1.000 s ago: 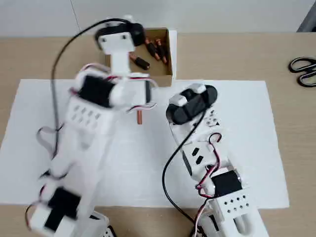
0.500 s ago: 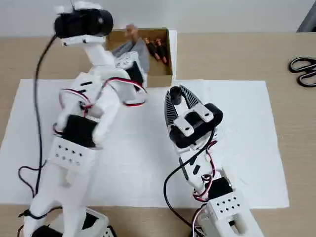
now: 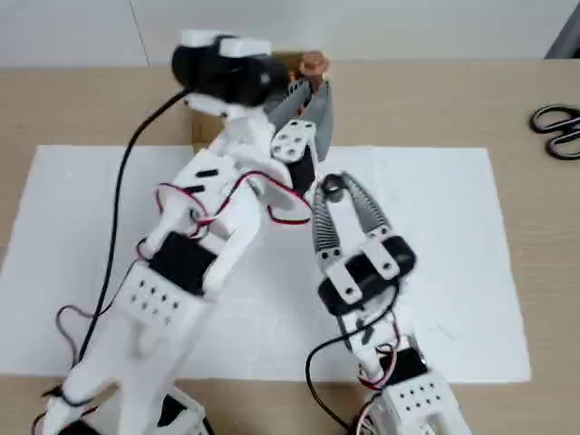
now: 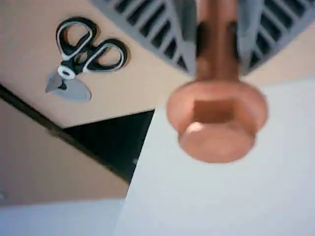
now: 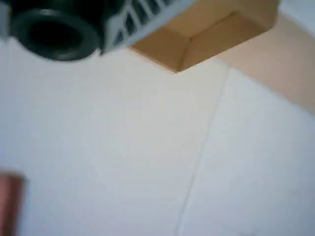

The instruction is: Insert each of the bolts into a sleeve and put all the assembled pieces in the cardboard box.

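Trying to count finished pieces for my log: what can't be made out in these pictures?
- Right wrist view: the cardboard box is cut off by the picture's edge, with one corner left. A reddish blur at another edge is unidentifiable.
- High view: the left arm covers the box's inside, so its pieces cannot be counted.
- Left wrist view: the left gripper hides the shaft end of the bolt.

a pale wooden surface (image 3: 435, 100) carries a large white paper sheet (image 3: 444, 272) spread across its middle. a cardboard box (image 5: 211, 34) sits toward the far edge, and black-handled scissors (image 3: 557, 130) lie by the right edge.
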